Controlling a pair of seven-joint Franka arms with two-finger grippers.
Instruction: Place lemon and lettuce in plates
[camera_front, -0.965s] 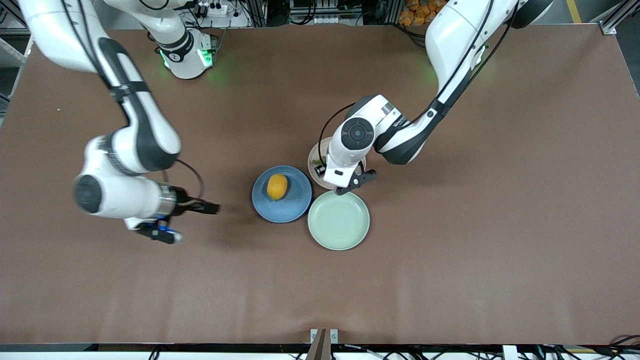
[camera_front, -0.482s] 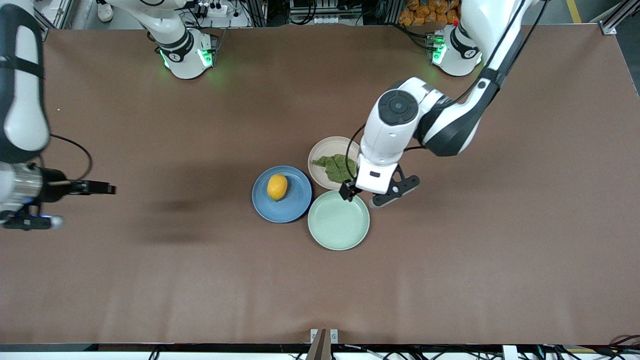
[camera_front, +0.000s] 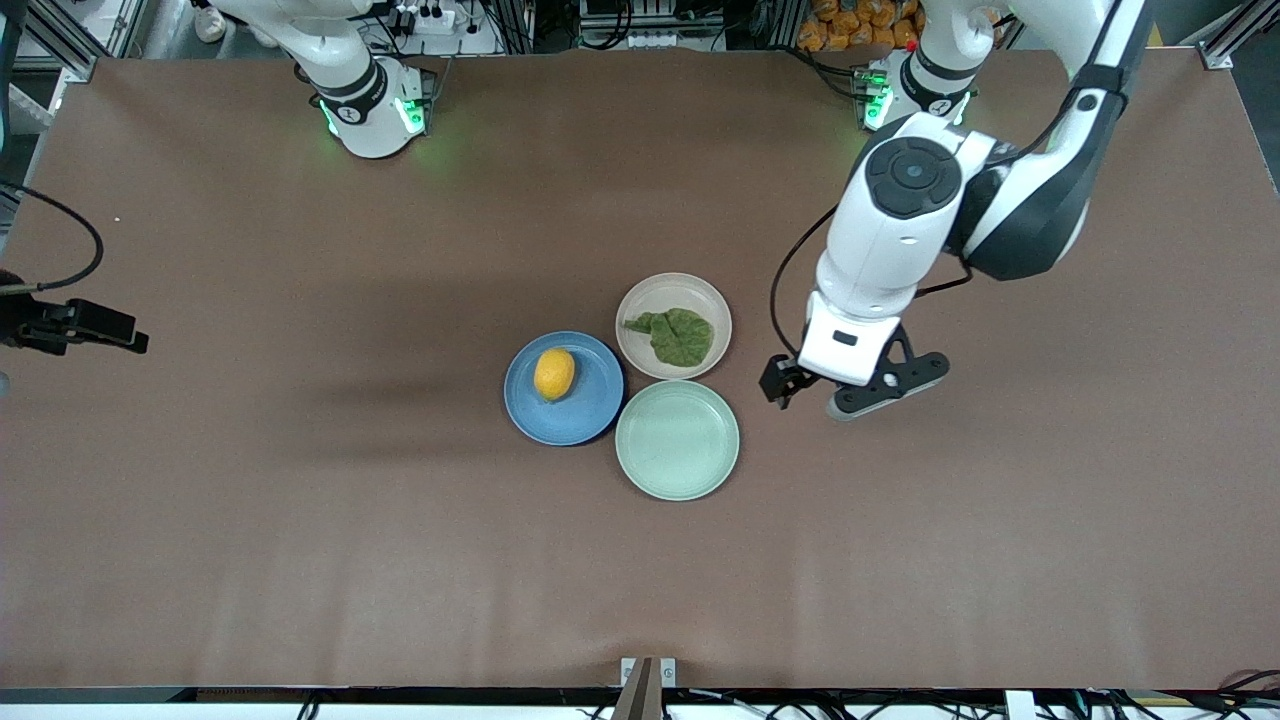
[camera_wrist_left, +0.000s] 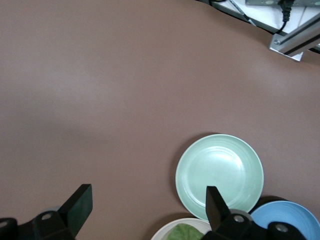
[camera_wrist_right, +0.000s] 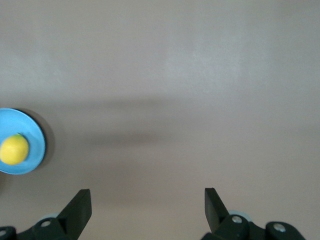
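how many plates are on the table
3, clustered mid-table: the blue plate with the lemon, the beige plate with the lettuce, and the mint-green plate, empty, nearest the front camera.

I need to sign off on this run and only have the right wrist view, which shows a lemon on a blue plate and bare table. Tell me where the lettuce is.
Observer: The lettuce lies flat in the beige-pink plate, which sits beside the blue plate, toward the left arm's end of the table.
Operator: Report the left gripper.
Observer: The left gripper hangs open over bare table, beside the plates, holding nothing.
Operator: List any other dishes.
Observer: A mint-green plate sits nearer the front camera than the beige-pink one, with nothing in it.
Operator: Confirm where my own gripper is.
Observer: The right gripper is open over bare table at the right arm's end, away from the lemon.
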